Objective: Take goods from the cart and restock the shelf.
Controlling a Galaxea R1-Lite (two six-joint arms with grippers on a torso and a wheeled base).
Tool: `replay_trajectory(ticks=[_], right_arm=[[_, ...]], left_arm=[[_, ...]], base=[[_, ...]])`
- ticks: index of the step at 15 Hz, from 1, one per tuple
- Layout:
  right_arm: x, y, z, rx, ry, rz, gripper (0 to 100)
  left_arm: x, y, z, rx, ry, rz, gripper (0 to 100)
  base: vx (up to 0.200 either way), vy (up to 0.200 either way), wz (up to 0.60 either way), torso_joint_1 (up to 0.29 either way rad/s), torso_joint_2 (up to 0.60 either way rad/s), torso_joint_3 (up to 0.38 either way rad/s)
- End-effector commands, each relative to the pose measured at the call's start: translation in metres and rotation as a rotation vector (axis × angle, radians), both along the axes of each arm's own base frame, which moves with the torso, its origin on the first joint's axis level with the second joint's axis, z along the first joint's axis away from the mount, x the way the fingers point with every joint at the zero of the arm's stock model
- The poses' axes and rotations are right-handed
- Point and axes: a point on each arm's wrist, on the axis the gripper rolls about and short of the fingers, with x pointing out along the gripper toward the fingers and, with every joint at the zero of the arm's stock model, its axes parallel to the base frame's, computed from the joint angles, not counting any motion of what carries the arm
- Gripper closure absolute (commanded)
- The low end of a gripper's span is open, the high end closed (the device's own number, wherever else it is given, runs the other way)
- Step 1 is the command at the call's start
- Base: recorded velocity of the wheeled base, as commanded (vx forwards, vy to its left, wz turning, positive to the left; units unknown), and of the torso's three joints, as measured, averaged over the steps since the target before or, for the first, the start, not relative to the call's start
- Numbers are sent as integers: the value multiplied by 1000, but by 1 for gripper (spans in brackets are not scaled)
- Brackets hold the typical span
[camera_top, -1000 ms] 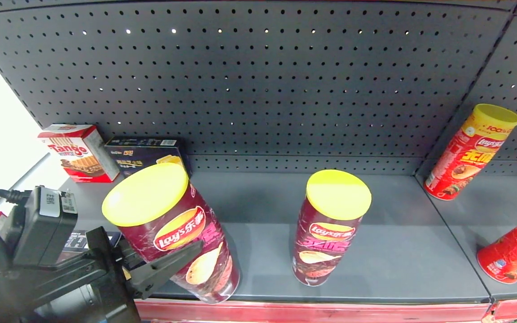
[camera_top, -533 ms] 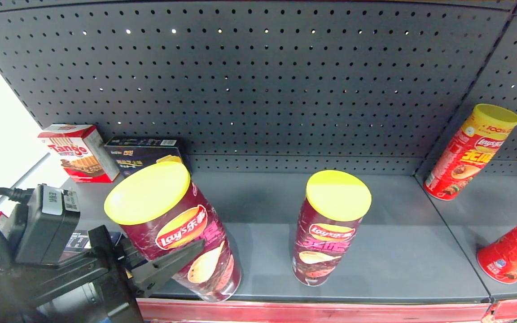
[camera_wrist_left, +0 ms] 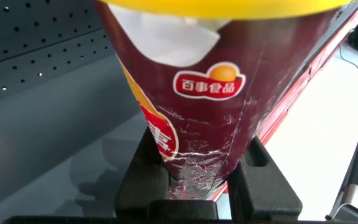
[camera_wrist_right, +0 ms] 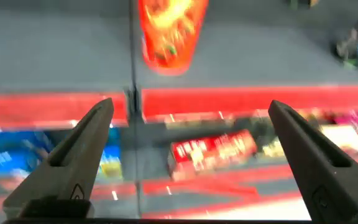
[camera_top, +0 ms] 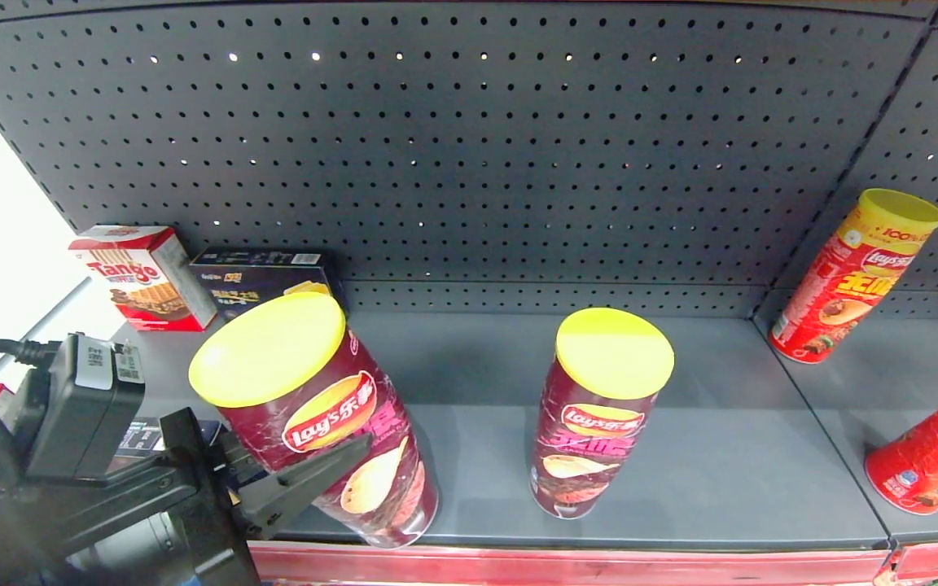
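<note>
1. A red-and-white wafer box (camera_top: 139,277) is standing at the far left, against the perforated back panel (camera_top: 469,146).
2. A dark box (camera_top: 261,281) is sitting just beside it.
3. A yellow-lidded red can (camera_top: 852,277) is standing at the right.
4. Another red can (camera_top: 933,456) is showing at the right edge.

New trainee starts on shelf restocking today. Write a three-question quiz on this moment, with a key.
1. True or false: the left gripper is shut on a maroon chip can.
2. On which side of it, the robot's left or right, does the other maroon can stand?
3. The right gripper is: A open, holding nothing; B shut on a box; C shut on a red can.
Key: 1 true; 2 right; 3 A.
</note>
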Motion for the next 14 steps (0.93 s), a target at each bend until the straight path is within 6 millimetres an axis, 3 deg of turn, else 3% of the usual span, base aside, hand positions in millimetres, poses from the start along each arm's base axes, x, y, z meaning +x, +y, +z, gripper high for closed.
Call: replay_trajectory(ticks=[1, 2, 3, 5, 10, 14], right_arm=[[-2, 1, -3, 8, -41, 26, 0], [-2, 5, -4, 24, -43, 227, 0], [-1, 6, -4, 30, -63, 253, 0], [0, 3, -11, 85, -28, 132, 0], [0, 3, -11, 86, -26, 129, 0], [0, 3, -11, 87, -26, 129, 0]], left_arm=[[1, 0, -1, 3, 5, 1, 100], [4, -2, -2, 7, 11, -7, 100], [5, -3, -3, 10, 15, -13, 100], [6, -3, -4, 15, 23, -13, 100], [10, -5, -2, 7, 23, -85, 100], [38, -9, 31, -4, 2, -96, 100]], base=[[0, 0, 0, 0, 0, 0], [0, 0, 0, 0, 0, 0], [0, 0, 0, 0, 0, 0], [0, 0, 0, 0, 0, 0], [0, 0, 0, 0, 0, 0], [0, 0, 0, 0, 0, 0]])
